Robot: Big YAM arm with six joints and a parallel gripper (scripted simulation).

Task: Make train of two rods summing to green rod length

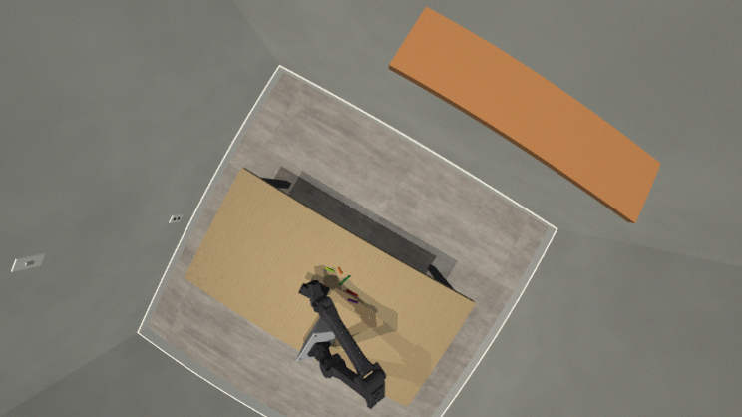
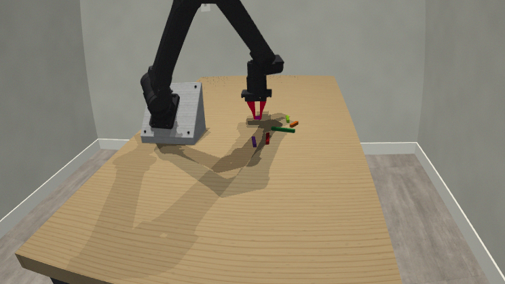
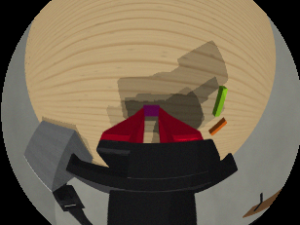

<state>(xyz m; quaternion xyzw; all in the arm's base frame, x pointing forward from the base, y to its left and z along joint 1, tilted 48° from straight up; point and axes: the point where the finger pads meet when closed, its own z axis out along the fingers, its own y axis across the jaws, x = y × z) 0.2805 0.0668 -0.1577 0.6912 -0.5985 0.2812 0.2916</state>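
Note:
My gripper (image 2: 256, 117) (image 3: 151, 112) has red fingers and is shut on a small magenta rod (image 2: 256, 117) (image 3: 151, 111), held just above the table. To its right lie a lime rod (image 2: 287, 118) (image 3: 220, 100) (image 1: 329, 269) and an orange rod (image 2: 293, 123) (image 3: 217, 127) (image 1: 339, 269). The long green rod (image 2: 283, 129) (image 1: 344, 280) lies in front of them. A red rod (image 2: 267, 138) (image 1: 351, 293) and a purple rod (image 2: 254, 141) (image 1: 352, 300) lie side by side nearer the front, a small gap between them.
The arm's grey base block (image 2: 186, 113) (image 3: 48, 146) stands at the table's left side. The wooden table (image 2: 223, 221) (image 1: 246, 225) stretches wide towards the front. Its right edge is some way beyond the rods.

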